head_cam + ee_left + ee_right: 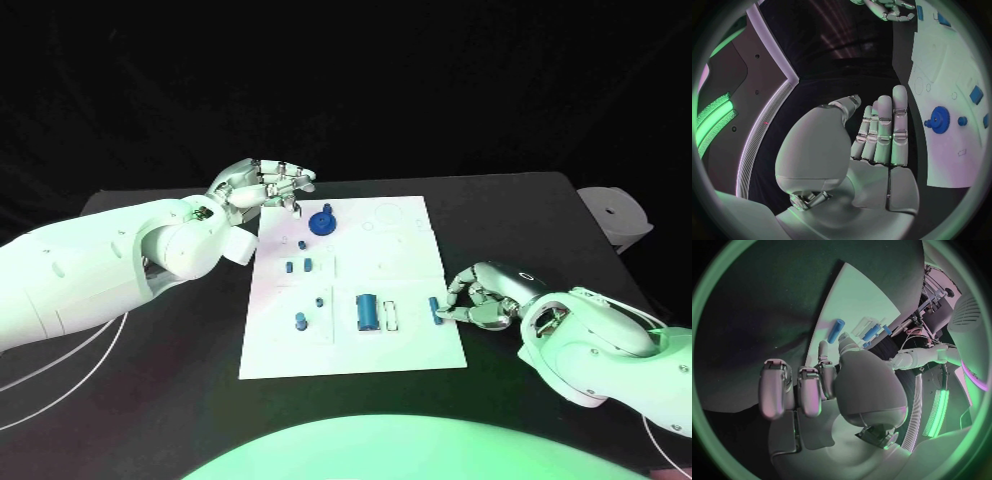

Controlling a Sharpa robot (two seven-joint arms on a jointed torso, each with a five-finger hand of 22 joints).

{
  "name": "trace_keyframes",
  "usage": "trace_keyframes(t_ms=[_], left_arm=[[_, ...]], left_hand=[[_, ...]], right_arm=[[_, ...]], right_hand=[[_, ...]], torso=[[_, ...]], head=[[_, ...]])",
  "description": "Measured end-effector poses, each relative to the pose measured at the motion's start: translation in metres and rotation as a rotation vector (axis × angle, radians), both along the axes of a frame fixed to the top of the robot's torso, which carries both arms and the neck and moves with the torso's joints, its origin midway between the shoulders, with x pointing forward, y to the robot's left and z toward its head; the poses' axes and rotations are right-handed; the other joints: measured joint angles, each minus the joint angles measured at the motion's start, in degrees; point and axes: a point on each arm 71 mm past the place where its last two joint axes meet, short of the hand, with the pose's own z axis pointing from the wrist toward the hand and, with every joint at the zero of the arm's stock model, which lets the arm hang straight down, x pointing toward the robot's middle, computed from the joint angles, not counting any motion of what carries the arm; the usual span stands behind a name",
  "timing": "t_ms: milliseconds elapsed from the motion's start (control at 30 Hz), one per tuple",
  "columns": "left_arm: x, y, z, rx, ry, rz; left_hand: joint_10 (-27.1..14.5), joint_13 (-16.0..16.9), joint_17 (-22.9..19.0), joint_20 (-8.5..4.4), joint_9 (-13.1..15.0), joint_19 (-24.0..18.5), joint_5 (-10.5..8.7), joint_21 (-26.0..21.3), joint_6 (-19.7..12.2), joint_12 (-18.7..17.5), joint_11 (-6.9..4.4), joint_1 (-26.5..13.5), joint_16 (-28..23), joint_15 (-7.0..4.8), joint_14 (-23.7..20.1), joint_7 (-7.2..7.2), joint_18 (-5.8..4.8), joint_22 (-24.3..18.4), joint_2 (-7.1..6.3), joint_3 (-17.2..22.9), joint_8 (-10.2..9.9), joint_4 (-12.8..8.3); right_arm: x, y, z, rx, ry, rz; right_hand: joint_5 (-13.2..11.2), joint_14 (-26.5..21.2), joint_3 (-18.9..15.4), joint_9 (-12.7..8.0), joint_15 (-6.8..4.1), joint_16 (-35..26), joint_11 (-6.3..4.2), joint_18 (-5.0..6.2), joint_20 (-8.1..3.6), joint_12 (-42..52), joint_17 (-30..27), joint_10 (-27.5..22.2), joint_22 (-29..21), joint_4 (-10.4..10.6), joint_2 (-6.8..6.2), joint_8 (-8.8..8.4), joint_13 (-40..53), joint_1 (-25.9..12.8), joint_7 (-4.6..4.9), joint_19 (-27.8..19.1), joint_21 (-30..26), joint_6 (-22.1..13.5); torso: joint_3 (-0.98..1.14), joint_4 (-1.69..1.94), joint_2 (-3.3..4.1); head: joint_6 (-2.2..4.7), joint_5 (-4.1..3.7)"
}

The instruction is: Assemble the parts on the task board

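Note:
The white task board (389,250) lies in the middle of the black table. A blue gear (323,220) stands near its far left corner, and several small blue parts (299,266) and a larger blue cylinder (368,312) lie further forward. My left hand (267,183) hovers just beyond that corner. In the left wrist view its fingers (882,130) are straight and hold nothing, with the gear (940,119) beside them. My right hand (483,297) sits at the board's right edge with its fingers curled, and thumb and a finger are at the end of a blue peg (434,306) (836,331).
A white round object (620,215) stands beyond the table's far right corner. Bare black table (173,340) runs along the board's left side and front. My left forearm (101,270) hangs over the table's left part.

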Motion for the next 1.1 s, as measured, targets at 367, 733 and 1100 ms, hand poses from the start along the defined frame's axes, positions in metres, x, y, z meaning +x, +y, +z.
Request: trace_keyframes(t_ms=[367,733,1100], left_arm=[[0.0,0.001,0.0,0.001,0.0,0.001],[0.0,0.001,0.0,0.0,0.0,0.0],[0.0,0.001,0.0,0.001,0.001,0.001]], left_hand=[[0.0,0.0,0.0,0.0,-0.01,0.0,0.0,0.01,0.0,0.0,0.0,0.0,0.0,0.0,0.0,0.0,0.0,0.0,0.0,0.0,0.0,0.0],[0.0,0.0,0.01,0.0,-0.02,0.0,0.0,0.02,0.0,0.0,0.0,0.0,0.0,0.0,0.0,0.0,0.0,0.0,0.0,0.0,0.0,0.0],[0.0,0.05,0.01,0.0,-0.02,0.0,0.0,-0.2,-0.2,0.0,0.0,0.0,0.0,0.0,0.0,0.2,0.0,0.01,0.0,0.0,0.0,0.0]], right_arm=[[0.001,0.012,-0.005,0.004,0.008,0.008],[0.007,0.016,-0.01,-0.023,0.005,0.013],[0.009,0.025,-0.011,-0.101,-0.033,0.078]], right_hand=[[0.13,0.0,-0.38,-0.2,0.0,0.0,0.0,0.0,0.0,-0.21,-0.01,0.0,-0.01,0.04,0.17,-0.24,0.01,-1.23,0.21,0.0,0.0,0.22],[0.22,0.0,-0.01,-0.28,0.0,0.0,0.0,0.0,0.0,-0.21,-0.01,0.0,-0.02,-0.97,0.09,-0.71,0.02,0.91,0.01,0.0,0.01,0.84],[-2.05,0.0,2.42,-0.19,0.0,0.0,0.01,0.0,0.0,-0.54,-0.02,-0.01,-0.02,-3.37,-1.76,-2.21,0.23,6.53,-0.21,0.0,0.01,1.68]], torso=[[-0.08,0.08,0.09],[-0.08,0.01,0.08],[-0.04,-0.04,0.01]], head=[[-0.23,0.25],[-0.42,0.45],[-0.43,0.66]])
